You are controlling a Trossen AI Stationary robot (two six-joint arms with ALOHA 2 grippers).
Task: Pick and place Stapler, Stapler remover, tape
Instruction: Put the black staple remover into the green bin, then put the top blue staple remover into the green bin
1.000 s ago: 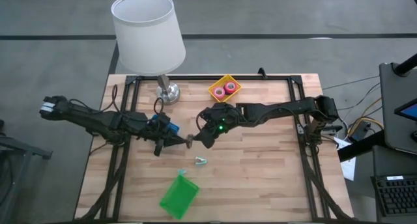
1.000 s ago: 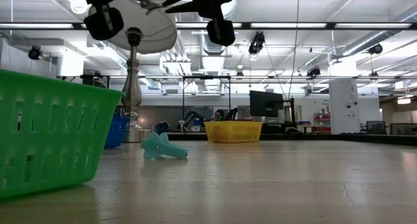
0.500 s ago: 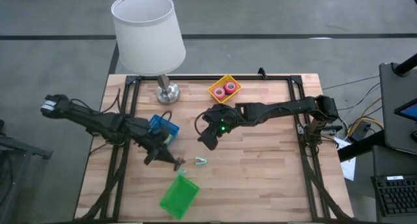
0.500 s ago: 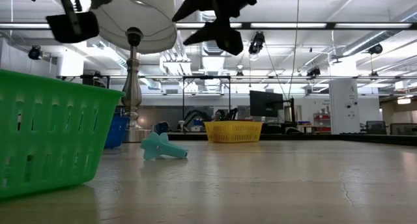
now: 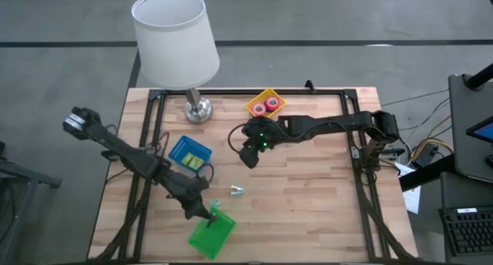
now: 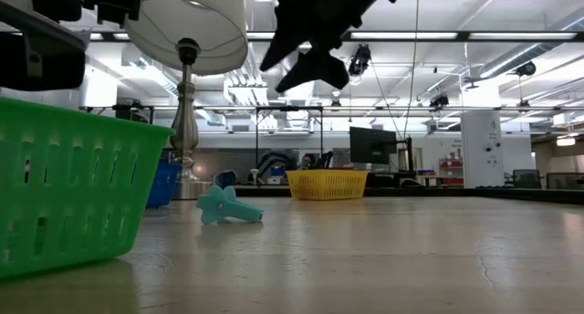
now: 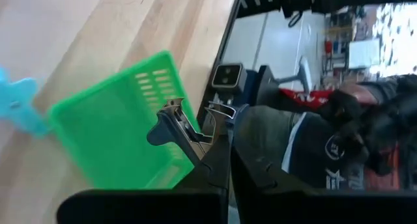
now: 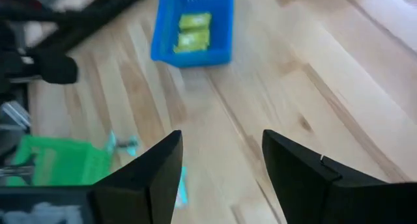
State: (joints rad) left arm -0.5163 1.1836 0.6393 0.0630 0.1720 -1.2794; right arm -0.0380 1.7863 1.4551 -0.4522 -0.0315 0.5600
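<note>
Left gripper [image 5: 206,212] pinches the stapler remover [image 7: 179,127] over the green basket's [image 5: 202,238] rim; right gripper [image 8: 221,162] spread.

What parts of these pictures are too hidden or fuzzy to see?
- Green basket, low view: the inside is hidden by its own wall.
- Yellow basket, low view: the tape rolls are hidden behind its wall.
- Left claw, high view: the metal thing it carries is too small to name.
- Teal piece, right wrist view: blurred.

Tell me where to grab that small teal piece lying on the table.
Probably from straight above, pinching across the narrow stem of the teal piece: it lies flat and low on the table, with its stem right up against the green basket's corner.
</note>
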